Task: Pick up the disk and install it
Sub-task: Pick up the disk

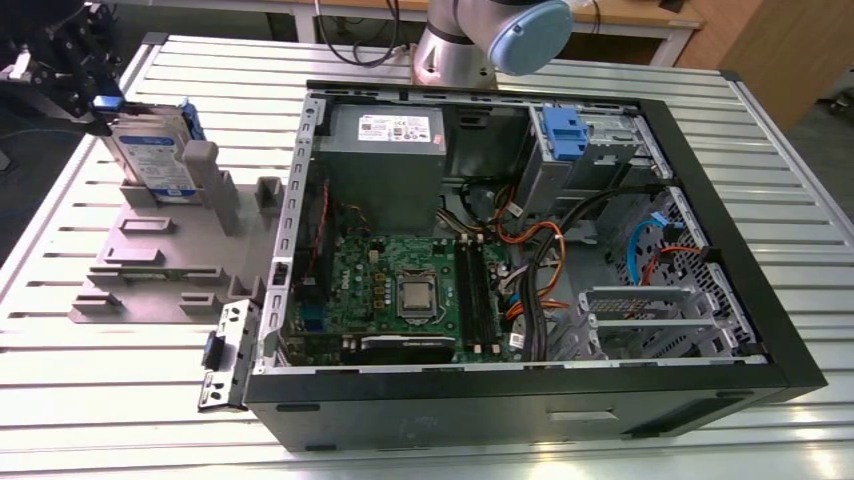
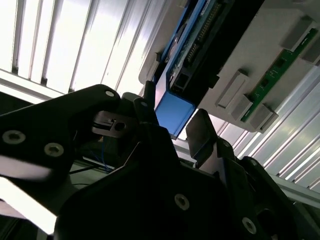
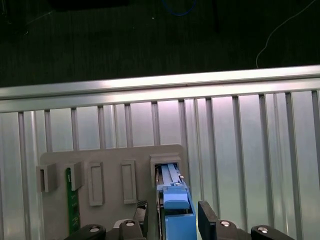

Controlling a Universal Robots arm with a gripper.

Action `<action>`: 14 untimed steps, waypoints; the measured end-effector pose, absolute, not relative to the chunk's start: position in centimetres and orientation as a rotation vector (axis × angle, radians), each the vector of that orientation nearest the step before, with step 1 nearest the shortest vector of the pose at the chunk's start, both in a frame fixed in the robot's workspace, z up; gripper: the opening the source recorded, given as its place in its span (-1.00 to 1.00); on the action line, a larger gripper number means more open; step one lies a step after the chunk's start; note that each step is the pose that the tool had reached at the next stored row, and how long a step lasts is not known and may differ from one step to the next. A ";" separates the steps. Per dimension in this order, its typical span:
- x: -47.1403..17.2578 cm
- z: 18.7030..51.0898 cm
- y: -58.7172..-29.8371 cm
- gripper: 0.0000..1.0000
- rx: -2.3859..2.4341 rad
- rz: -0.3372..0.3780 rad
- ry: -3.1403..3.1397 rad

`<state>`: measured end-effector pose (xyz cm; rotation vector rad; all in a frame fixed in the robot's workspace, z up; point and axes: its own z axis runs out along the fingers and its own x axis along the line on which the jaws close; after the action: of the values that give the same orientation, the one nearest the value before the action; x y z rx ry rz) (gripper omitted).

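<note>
While my pincer point(image 3: 175, 215) hangs over the far end of the worktop point(image 1: 94, 420), at the exterior view's left, its two fingers point(image 3: 208, 218) stand one on each side of the blue end of the disk point(image 1: 144, 152). Both wrist views show a thin gap between each finger and the blue plastic. So I call the pincer open, straddling the disk and not yet gripping it.

The disk stands on edge in the end slot of a grey holder plate point(image 1: 160, 268), and its labelled face shows in the exterior view. I take that to be the holder's purpose. Upright, the disk offers its narrow blue carrier end to my fingers, which a disk lying flat would not.

The holder lies flat on the slatted worktop, just beside the open computer case point(image 1: 507, 400) on the exterior view's left. The case lies on its side with the cover off. I judge this is so its inside faces up and can be reached from above.

By my count there are:
- one disk
- one holder, with five raised slots in the row that the first wrist view shows
- one narrow green circuit board point(image 3: 73, 210) standing in another slot of that row
- one case, holding one grey box with a white sticker point(image 1: 387, 130) and one blue latch piece point(image 1: 563, 130) at its far side
</note>
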<state>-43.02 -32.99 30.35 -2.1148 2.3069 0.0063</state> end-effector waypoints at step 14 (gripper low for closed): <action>-43.0 29.9 -33.0 -0.04 -2.151 0.007 2.273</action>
<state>-42.95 -32.99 29.86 -2.1507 2.2735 0.0074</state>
